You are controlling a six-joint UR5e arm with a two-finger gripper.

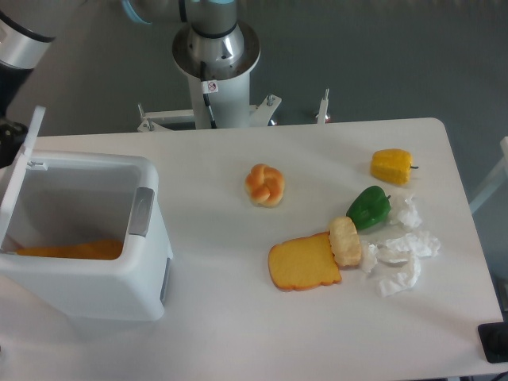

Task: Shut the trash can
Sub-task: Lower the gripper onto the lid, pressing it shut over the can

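Trash can [83, 238] sits at the table's [238, 317] left edge, its lid [20, 171] raised near upright so the mouth gapes. We see only a dark arm section [12, 87] behind that lid, presumably to push it shut; the gripper's opening we cannot tell.
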